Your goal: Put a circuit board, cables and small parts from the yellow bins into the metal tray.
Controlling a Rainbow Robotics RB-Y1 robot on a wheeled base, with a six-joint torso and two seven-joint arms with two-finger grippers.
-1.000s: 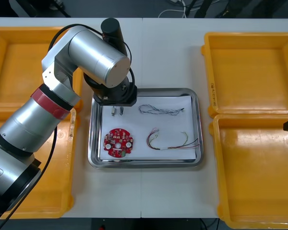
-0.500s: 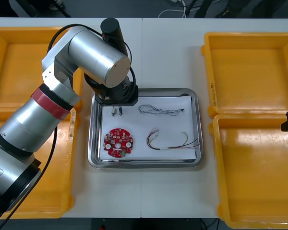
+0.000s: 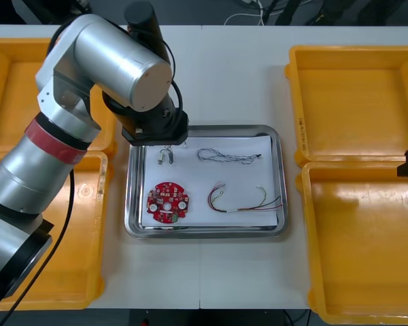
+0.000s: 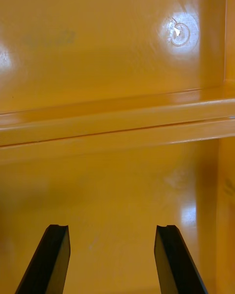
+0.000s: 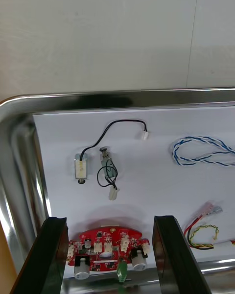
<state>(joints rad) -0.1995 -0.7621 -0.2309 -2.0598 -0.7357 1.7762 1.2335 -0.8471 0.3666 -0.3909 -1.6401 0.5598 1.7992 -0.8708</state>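
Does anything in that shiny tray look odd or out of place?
Nothing stands out. The circuit board, the blue and white cable, the red and yellow cable and the small metal parts lie apart inside the metal tray. The left tool hangs open above them; the right tool is open over a yellow bin.

- No word, number or brand can be read in any view.
- A short line of dark print (image 3: pixel 300 123) runs along the rim of the far yellow bin (image 3: pixel 353 54) at the table's (image 3: pixel 238 75) right edge, on the side facing the metal tray (image 3: pixel 204 233). Its characters are too small to make out.
- A round moulded mark (image 4: pixel 179 30), a ring with a small shape inside, stands on the floor of a yellow bin (image 4: pixel 98 44) in the right wrist view. It shows no legible letters.
- Any print on the round red circuit board (image 3: pixel 167 202) in the tray's near left corner is too small to tell.
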